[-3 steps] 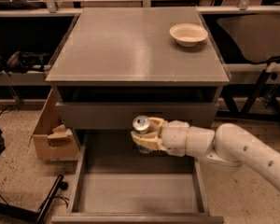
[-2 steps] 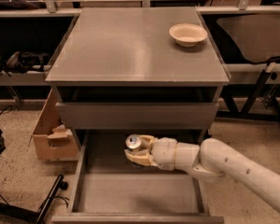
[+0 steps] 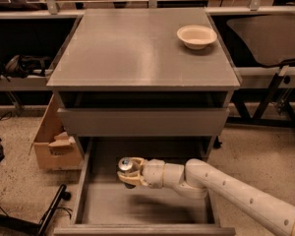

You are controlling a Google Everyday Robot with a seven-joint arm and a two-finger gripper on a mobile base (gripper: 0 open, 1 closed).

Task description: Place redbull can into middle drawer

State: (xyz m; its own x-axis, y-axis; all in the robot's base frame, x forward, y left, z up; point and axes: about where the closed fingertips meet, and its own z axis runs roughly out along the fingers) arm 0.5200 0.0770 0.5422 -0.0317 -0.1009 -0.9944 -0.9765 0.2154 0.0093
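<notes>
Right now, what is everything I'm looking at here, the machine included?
square grey metal cabinet: one, grey, centre of view, upper drawer front closed.
round cream bowl: one, cream, back right of the cabinet top.
wide shallow grey middle drawer: one, grey, pulled open low on the cabinet.
slim silver-topped redbull can: one, silver top showing, held above the open drawer's floor.
brown cardboard box: one, brown, on the floor left of the cabinet.
robot arm: one, cream-white, reaching in from the lower right.
gripper: one, cream, over the drawer's left half, closed on the can.
</notes>
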